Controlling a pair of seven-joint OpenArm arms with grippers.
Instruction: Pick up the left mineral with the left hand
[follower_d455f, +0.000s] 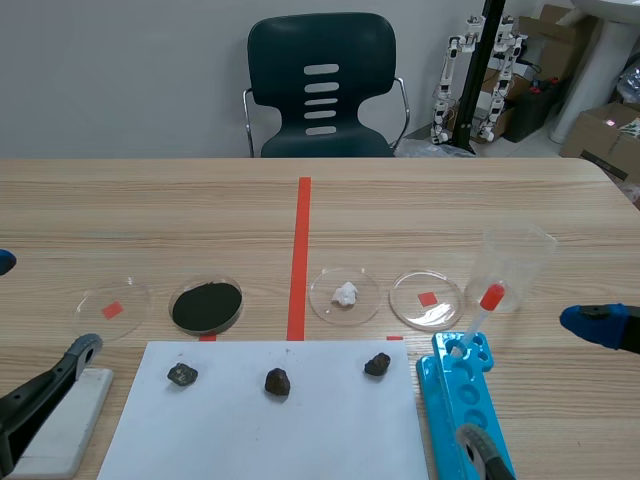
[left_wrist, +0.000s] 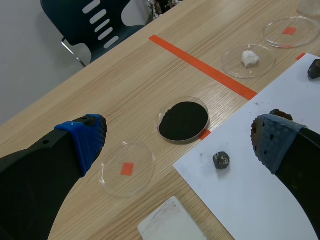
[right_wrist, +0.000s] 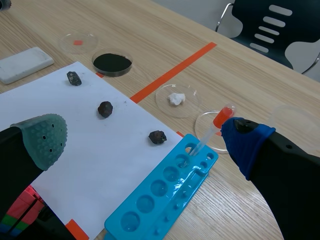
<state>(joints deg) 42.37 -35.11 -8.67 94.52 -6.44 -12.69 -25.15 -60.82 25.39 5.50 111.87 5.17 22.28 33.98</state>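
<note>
Right now we see our left gripper (left_wrist: 180, 140) spread wide and holding nothing, hovering above the left side of the surface (left_wrist: 115, 85); the left mineral (left_wrist: 221, 160) lies untouched just ahead of it, near the far left corner of the white paper sheet (left_wrist: 260, 200)

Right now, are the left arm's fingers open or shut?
Open. The left fingers stand wide apart with nothing gripped between them; the left mineral lies untouched on the paper.
</note>
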